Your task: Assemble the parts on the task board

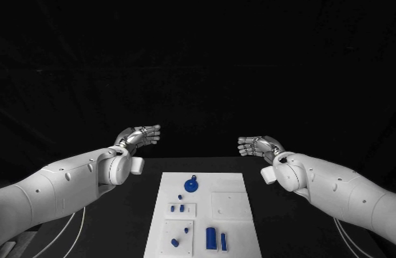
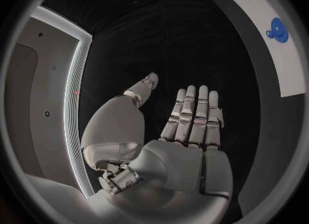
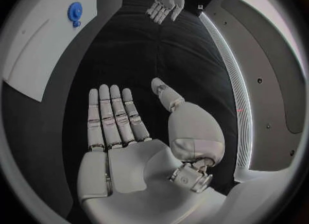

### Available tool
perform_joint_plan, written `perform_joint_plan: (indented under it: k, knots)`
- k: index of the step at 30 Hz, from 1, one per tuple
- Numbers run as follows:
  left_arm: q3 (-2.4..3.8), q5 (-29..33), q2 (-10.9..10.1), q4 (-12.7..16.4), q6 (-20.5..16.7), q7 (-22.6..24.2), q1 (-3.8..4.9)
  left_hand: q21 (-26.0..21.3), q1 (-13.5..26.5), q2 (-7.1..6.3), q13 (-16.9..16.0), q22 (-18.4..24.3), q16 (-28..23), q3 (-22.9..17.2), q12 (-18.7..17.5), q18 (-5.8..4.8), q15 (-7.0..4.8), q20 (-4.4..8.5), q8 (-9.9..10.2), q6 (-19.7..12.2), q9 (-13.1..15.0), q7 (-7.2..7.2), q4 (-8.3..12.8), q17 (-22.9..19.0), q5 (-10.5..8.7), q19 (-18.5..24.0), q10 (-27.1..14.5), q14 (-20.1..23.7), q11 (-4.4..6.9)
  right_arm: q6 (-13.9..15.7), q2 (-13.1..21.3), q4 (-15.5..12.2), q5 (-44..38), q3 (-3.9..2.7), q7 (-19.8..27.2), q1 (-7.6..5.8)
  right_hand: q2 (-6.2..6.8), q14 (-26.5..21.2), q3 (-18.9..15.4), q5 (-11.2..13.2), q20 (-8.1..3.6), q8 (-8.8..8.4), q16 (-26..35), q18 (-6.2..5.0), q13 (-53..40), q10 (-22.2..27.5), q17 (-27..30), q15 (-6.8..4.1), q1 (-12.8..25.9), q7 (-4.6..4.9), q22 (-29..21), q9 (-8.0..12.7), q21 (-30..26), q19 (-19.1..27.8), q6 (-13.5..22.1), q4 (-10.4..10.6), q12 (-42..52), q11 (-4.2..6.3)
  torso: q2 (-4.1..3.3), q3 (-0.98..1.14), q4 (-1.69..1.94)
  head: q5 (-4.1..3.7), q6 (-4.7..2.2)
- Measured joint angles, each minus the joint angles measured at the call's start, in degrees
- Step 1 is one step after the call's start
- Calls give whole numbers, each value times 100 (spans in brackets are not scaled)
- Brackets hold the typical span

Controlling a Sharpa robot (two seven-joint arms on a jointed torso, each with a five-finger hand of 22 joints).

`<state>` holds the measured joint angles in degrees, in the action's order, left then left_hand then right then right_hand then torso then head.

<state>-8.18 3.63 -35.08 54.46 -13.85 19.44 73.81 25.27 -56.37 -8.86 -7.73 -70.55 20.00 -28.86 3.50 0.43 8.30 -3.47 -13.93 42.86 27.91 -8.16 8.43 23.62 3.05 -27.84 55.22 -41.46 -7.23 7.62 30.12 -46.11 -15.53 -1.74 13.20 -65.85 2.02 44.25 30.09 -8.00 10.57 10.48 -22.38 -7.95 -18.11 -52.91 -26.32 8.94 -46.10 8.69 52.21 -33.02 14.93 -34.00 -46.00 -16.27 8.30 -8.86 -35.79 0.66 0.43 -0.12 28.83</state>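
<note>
The white task board (image 1: 229,183) lies in the middle of the table, between my two arms. A round blue part (image 1: 191,185) sits near its far end; small blue pegs (image 1: 177,208) and two taller blue pieces (image 1: 211,238) stand nearer to me. My left hand (image 1: 138,136) hovers beyond the board's far left corner, fingers straight and apart, holding nothing. My right hand (image 1: 259,145) hovers beyond the far right corner, likewise empty. The left wrist view shows the left hand (image 2: 187,131) flat, with the board (image 2: 283,59) and round part (image 2: 278,29) off to one side. The right hand (image 3: 122,131) is flat too.
The black table (image 1: 123,223) extends on both sides of the board. White cables (image 1: 70,229) run along the table by my left arm, and others (image 1: 351,238) lie by my right arm. In the right wrist view the left hand (image 3: 165,2) shows across the table.
</note>
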Motion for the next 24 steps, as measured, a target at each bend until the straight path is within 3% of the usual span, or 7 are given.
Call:
perform_joint_plan:
  k: [3, 4, 9, 12, 15, 18, 24]
  knots:
    - [-1, 20, 9, -9, 16, 22, 0, -43, 73, 52, 19, 28, -30, 49, 0, 0, -12, 4, 12, -62, -34, 9, -35, -32, 0, 43, -84, 63, 6, -4, -12, -7, 40, -13, 34, 1, -12, 20, -101, 0, 28, 11, 85, -91, 279, -82, 147, 6, 27, 15, -132, 103, -73, -4, 82, 34, -138, -9, 3, 5, -3, 19, -10]
    - [-2, 20, 8, -9, 16, 22, -1, -353, 731, 164, 112, 285, -273, 389, -20, -1, -106, 43, 179, -580, -364, 102, -141, -316, -46, 386, -749, 564, 91, -3, -13, -9, 40, -12, 34, 2, -59, -473, -445, 66, -71, -97, 340, -70, 477, 511, 439, -83, 526, -67, -719, 474, -241, 377, 601, 217, -228, 92, 3, 5, -3, 20, -12]
    - [40, 16, -50, 131, -27, 9, -66, -1519, 3367, 555, 465, 1502, -1198, 1723, -201, 0, -492, 205, 828, -2563, -1658, 484, -519, -1407, -190, 1668, -3300, 2479, 430, 50, 51, -139, 51, -3, 22, 22, -136, -2602, -1827, 460, -601, -609, 1365, 413, 1201, 3082, 1618, -525, 2733, -499, -3136, 1994, -919, 2004, 2755, 974, -554, 520, 27, 2, -3, 14, 37]
    - [98, 12, -115, 361, -105, 15, -154, -1921, 4272, 686, 589, 3255, -1518, 2189, -240, 1, -629, 264, 1053, -3253, -2112, 617, -649, -1789, -222, 2115, -4190, 3146, 546, 133, 131, -374, 84, 8, 33, 55, -162, -3329, -2299, 596, -785, -786, 1714, 497, 1443, 3966, 2025, -671, 3478, -648, -3970, 2518, -1147, 2561, 3493, 1236, -663, 666, 91, -8, -9, 12, 135]
    - [184, 4, -211, 728, -265, 47, -302, -2164, 4816, 766, 662, 4744, -1713, 2468, -284, 2, -710, 294, 1188, -3667, -2384, 696, -726, -2018, -250, 2378, -4724, 3546, 617, 295, 250, -750, 146, 25, 81, 103, -177, -3766, -2583, 674, -893, -891, 1923, 630, 1590, 4497, 2267, -760, 3930, -735, -4471, 2833, -1285, 2897, 3937, 1394, -721, 755, 187, -24, -18, 12, 274]
    - [306, -11, -343, 1221, -531, 112, -491, -2311, 5145, 816, 707, 5669, -1826, 2635, -284, 2, -756, 311, 1267, -3914, -2547, 744, -770, -2156, -256, 2541, -5045, 3789, 660, 551, 415, -1228, 243, 42, 172, 157, -185, -4025, -2743, 713, -960, -938, 2049, 632, 1678, 4806, 2409, -811, 4197, -788, -4768, 3019, -1366, 3094, 4197, 1494, -764, 807, 291, -38, -27, 12, 404]
    - [563, -84, -649, 2362, -1304, 333, -936, -2421, 5431, 875, 747, 6526, -1927, 2765, -311, 2, -799, 348, 1331, -4136, -2699, 795, -821, -2283, -269, 2661, -5331, 3992, 704, 1320, 807, -2395, 546, 93, 492, 307, -199, -4382, -2977, 778, -1049, -1023, 2206, 715, 1792, 5242, 2603, -889, 4569, -862, -5173, 3270, -1471, 3363, 4551, 1620, -798, 876, 418, -60, -40, 12, 533]
